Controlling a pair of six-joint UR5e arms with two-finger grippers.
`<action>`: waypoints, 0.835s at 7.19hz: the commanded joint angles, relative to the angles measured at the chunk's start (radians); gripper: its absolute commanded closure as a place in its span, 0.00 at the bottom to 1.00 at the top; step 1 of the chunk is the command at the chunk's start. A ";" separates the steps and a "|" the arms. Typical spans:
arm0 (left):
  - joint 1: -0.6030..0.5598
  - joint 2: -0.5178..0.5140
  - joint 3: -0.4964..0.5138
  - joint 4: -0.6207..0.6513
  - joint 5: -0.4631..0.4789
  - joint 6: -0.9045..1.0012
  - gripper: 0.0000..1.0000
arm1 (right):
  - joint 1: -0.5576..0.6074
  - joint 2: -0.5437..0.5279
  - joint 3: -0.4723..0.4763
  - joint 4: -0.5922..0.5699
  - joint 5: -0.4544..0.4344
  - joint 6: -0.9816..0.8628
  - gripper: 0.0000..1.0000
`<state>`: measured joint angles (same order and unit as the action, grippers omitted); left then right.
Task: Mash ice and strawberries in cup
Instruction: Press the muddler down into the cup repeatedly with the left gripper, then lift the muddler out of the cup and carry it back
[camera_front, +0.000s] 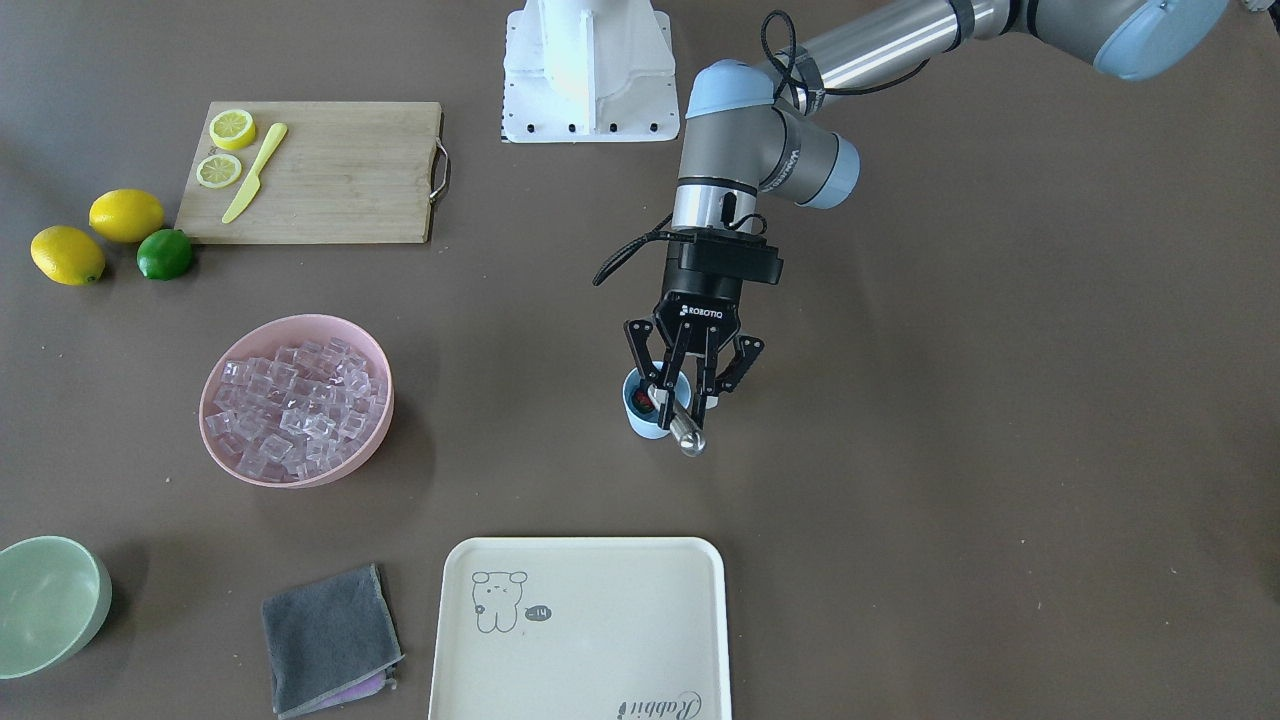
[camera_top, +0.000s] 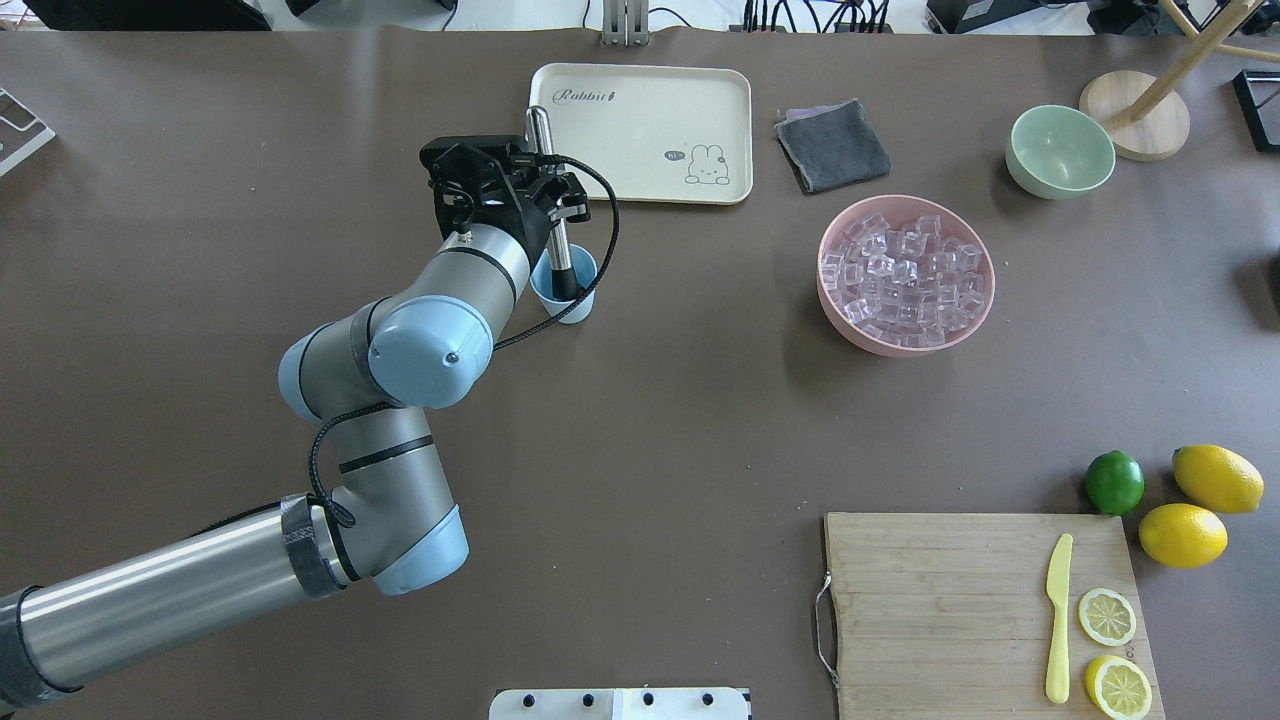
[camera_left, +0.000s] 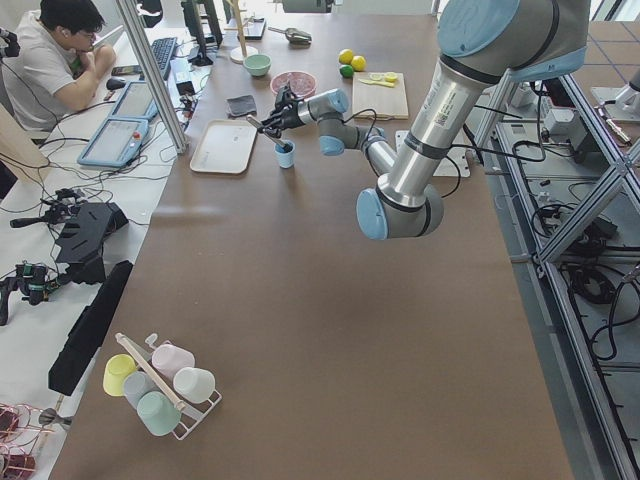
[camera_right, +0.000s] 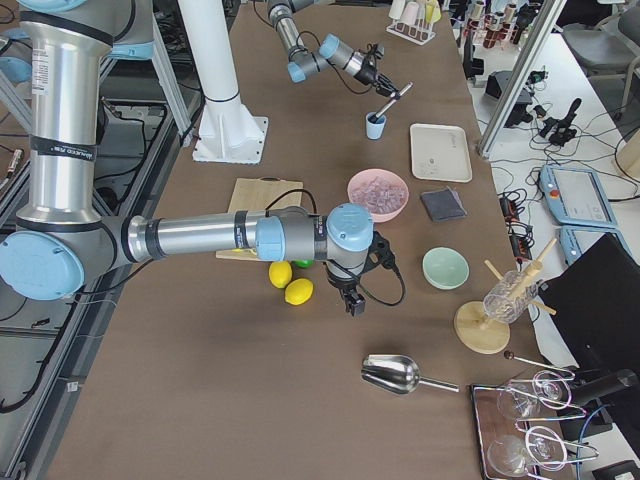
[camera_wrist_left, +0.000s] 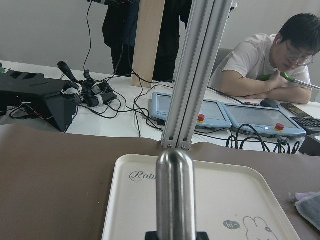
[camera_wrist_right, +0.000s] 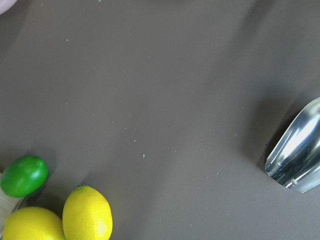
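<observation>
Front-facing view: "ROBOTIQ" stands in white on the black body of the left gripper (camera_front: 684, 396), whose fingers are pinched on a metal muddler (camera_front: 686, 434). The rod leans into the cup (camera_front: 640, 424), which stands on the brown table (camera_front: 950, 450) between the robot's base and the cream tray (camera_front: 600, 580). A spot of red inside the cup is the strawberry (camera_front: 641, 400). The tray bears a line-drawn animal, a small dark tag I cannot read and, upside down at its near edge, the script "Rabbit". The ice (camera_front: 295, 405) fills the pink bowl (camera_front: 384, 385), well apart from the cup. Lettering on the arm's wrist joint is too small to read

Overhead view: the tray's "Rabbit" reads upright, with a rabbit and a speech bubble in one corner

Exterior left: the matt brown cover runs the table's whole length. A person (camera_left: 50, 60) sits at a desk beside it, and a rack of pastel mugs (camera_left: 160, 385) stands at the near end

Exterior right: the right gripper (camera_right: 353, 303) hangs over the table just beside the lemons (camera_right: 298, 291); whether it is spread or pressed together I cannot tell. A metal scoop (camera_right: 400, 375) lies nearer the camera

Left wrist view: the muddler's rounded end, "Rab" on the tray, and two pendants (camera_wrist_left: 260, 117) with red buttons on a white bench

Right wrist view: brown surface with pale specks, a lime (camera_wrist_right: 24, 175), the lemons and the scoop
</observation>
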<state>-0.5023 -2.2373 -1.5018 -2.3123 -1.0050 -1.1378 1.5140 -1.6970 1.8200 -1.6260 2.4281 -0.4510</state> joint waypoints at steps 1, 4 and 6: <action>-0.079 -0.004 -0.099 0.090 -0.130 0.004 1.00 | 0.000 -0.003 0.004 0.002 0.002 0.000 0.01; -0.301 0.051 -0.156 0.142 -0.420 0.016 1.00 | 0.000 -0.004 0.004 0.002 0.002 0.000 0.01; -0.425 0.172 -0.141 0.156 -0.705 0.065 1.00 | 0.000 -0.003 0.005 0.002 0.002 -0.002 0.01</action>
<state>-0.8485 -2.1453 -1.6519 -2.1611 -1.5307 -1.0941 1.5140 -1.7009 1.8237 -1.6245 2.4298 -0.4513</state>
